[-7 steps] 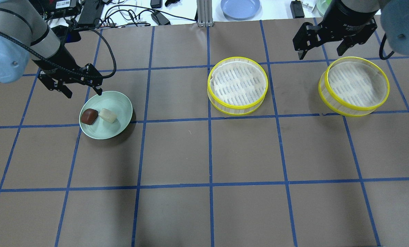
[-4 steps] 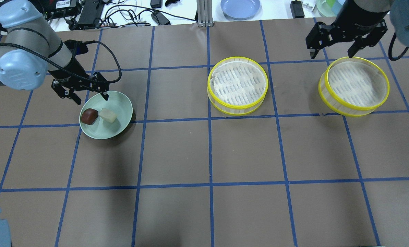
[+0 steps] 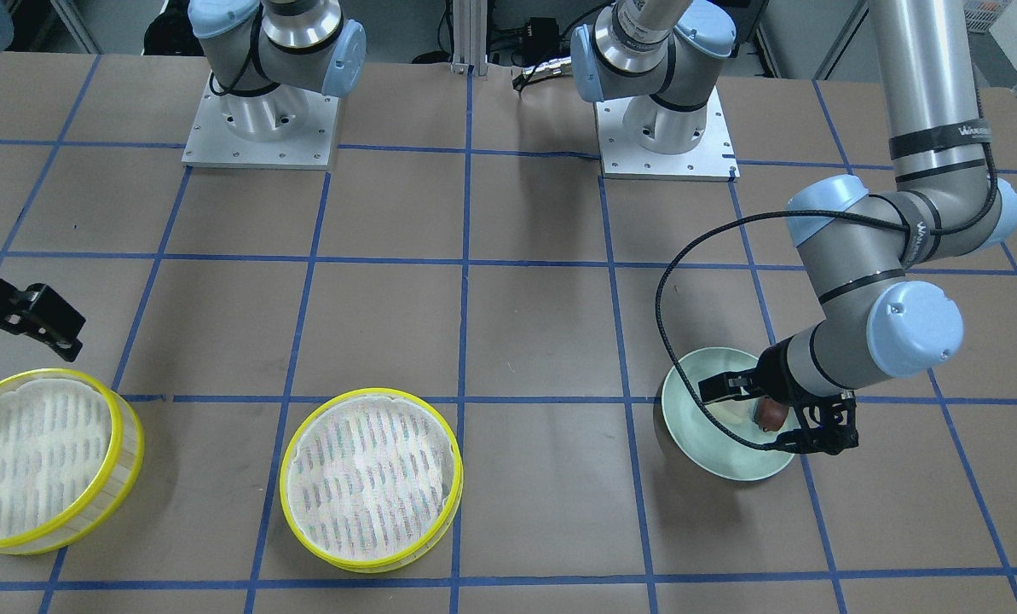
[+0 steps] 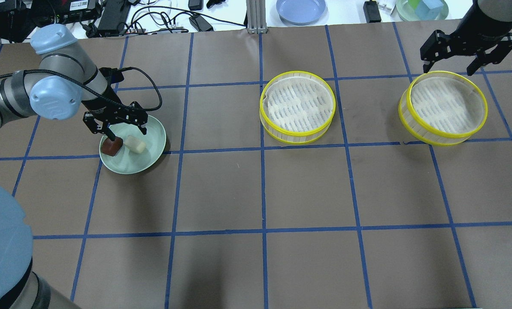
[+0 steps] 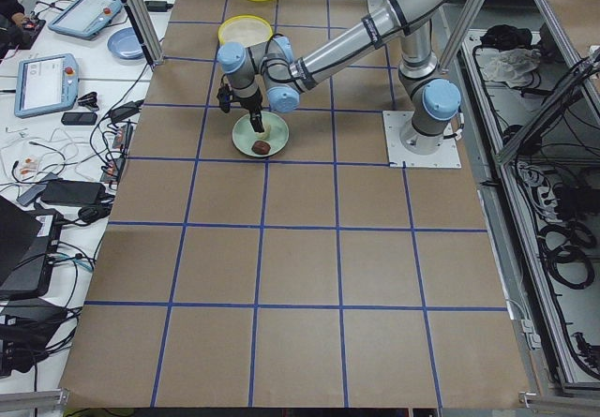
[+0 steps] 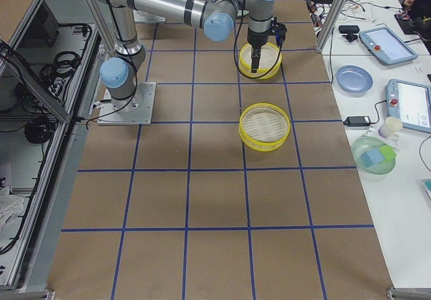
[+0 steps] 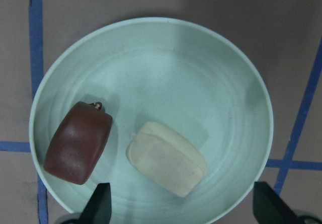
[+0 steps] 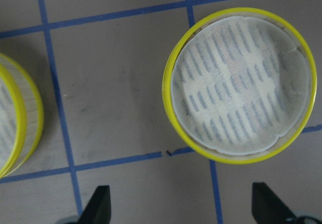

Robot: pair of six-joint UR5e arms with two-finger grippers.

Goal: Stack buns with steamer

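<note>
Hanging low over the pale green plate [image 4: 140, 163], the left pincer [image 4: 127, 134] is holding its two fingers spread wide apart, not clamping anything. The reddish-brown bun [image 4: 111, 149] is lying on that plate right at one fingertip, the one nearer the plate's edge, and honestly I can't tell whether they're touching. The cream-white bun [image 4: 136, 145] is lying on the plate too, in the gap between the fingers. In the wrist view it's sitting a bit ahead of the tips, just beside the brown one with a thin strip of plate showing between them.

Moving right, the middle steamer [image 4: 296, 135] is sitting on the brown table [image 4: 221, 193] well away from the left pincer, between the two pincers, its yellow rim and white liner facing up. The right steamer [image 4: 442, 140] is sitting roughly below the right pincer [image 4: 447, 71], which is hanging well above it with its fingers wide apart too. From that pincer's wrist view the right steamer is showing just ahead of the fingertips, and the middle one is peeking in off to the pincer's left
</note>
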